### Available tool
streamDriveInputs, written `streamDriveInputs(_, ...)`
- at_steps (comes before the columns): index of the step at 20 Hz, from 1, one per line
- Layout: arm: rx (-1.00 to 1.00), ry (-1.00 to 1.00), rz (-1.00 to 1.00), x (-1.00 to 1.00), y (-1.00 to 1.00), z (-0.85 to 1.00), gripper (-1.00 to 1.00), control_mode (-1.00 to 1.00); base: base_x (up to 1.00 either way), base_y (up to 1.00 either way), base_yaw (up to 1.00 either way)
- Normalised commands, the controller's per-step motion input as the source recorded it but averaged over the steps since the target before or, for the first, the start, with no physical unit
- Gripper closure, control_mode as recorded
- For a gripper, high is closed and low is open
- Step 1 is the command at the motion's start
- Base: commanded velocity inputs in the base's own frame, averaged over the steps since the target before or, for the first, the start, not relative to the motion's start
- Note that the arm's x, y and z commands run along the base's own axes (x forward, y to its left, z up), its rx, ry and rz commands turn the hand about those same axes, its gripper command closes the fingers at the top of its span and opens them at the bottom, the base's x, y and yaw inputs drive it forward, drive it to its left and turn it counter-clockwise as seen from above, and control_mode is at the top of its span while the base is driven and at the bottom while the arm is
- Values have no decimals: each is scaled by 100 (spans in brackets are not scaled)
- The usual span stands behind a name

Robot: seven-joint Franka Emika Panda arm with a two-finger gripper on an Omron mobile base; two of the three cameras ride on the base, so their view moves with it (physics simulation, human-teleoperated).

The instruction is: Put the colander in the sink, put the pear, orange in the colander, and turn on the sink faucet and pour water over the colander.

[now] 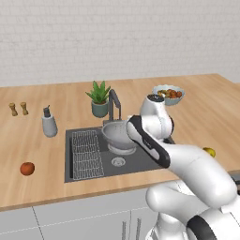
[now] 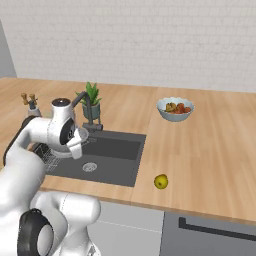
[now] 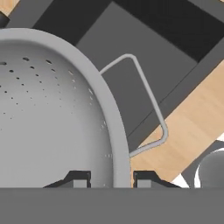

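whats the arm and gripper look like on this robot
The arm is made of glossy white rounded segments with dark grey to black bands at the joints. No loose cables show. The gripper ends in two small dark fingertips with lighter grey pads.

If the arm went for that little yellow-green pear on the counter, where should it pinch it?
Probably straight from above, pinching across its round middle: the pear lies alone on open counter, so nothing blocks the fingers on either side.
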Motion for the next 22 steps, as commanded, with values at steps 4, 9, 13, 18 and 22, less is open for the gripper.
streamDriveInputs(4,0,0,16,19,-58,-48,100,-100,0,0,0)
streamDriveInputs(9,0,0,19,28,-29,-56,100,-100,0,0,0)
streamDriveInputs(13,0,0,18,50,0,-44,100,-100,0,0,0)
streamDriveInputs(18,0,0,7,43,0,-37,100,-100,0,0,0)
streamDriveInputs(22,-3,2,0,30,-2,-30,100,-100,0,0,0)
